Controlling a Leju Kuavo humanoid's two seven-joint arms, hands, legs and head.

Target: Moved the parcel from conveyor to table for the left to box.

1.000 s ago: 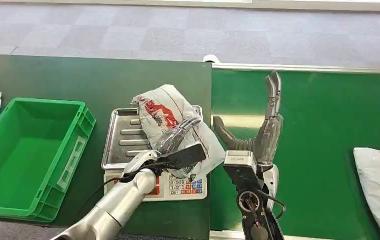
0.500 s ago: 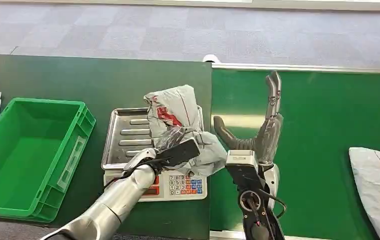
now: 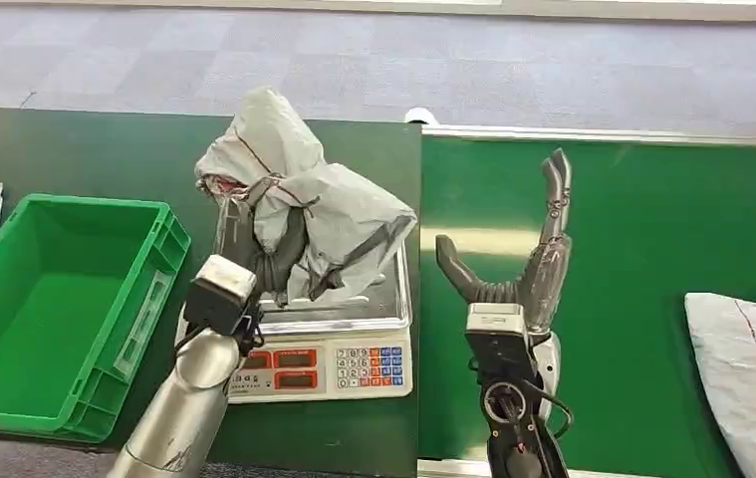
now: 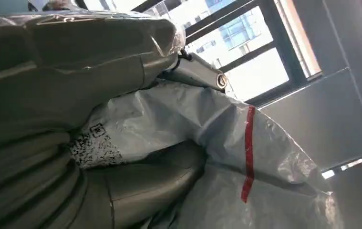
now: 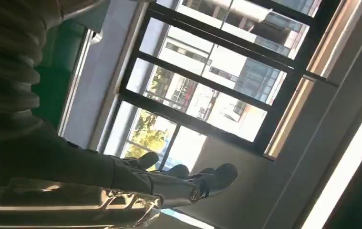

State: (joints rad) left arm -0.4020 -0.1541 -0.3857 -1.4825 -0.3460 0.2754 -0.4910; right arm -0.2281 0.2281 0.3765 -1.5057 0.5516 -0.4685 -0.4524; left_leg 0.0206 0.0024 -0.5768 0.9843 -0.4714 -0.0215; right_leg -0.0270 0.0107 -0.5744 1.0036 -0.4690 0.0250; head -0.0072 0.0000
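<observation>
Left hand grips the grey parcel, held up over the scale tray. Right hand upright over the conveyor, fingers spread, holding nothing. Green crate sits left of the scale; a second parcel lies at the belt's right edge.

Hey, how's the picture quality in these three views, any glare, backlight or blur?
Head view: even light and sharp, with a bright glare patch on the conveyor belt beside the right hand. Left wrist view: the parcel and left hand sit very close and dim against bright windows, and the plastic shows shiny highlights. Right wrist view: strongly backlit, the hand is a dark silhouette.
</observation>
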